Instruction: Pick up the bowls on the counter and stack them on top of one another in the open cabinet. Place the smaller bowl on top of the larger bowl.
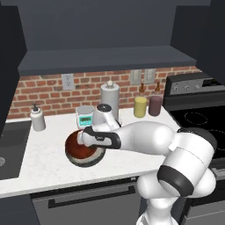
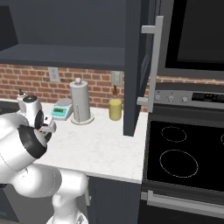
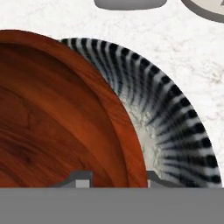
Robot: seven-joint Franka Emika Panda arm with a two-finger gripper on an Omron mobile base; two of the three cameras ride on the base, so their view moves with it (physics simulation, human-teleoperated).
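The smaller reddish-brown bowl (image 1: 77,146) (image 3: 52,118) lies on the larger grey bowl (image 1: 85,161) (image 3: 175,127), covering most of its speckled inside, on the white counter (image 1: 48,165). My gripper (image 1: 86,138) (image 3: 113,177) hangs low over them and is open. Its fingertips (image 3: 78,178) straddle the brown bowl's rim, one inside that bowl and one over the grey bowl's inside. The open cabinet (image 1: 105,61) (image 2: 61,54) is overhead, and its thick bottom shelf runs above the brick wall.
Behind the bowls stand a small scale (image 1: 85,116), a paper towel roll (image 1: 110,99) (image 2: 80,103), a yellow canister (image 1: 140,107) (image 2: 115,109) and a maroon canister (image 1: 154,105). A soap bottle (image 1: 38,118) and the sink (image 1: 11,149) are on the left, the stove (image 1: 197,116) (image 2: 183,153) on the right. The open cabinet door (image 2: 136,65) juts out.
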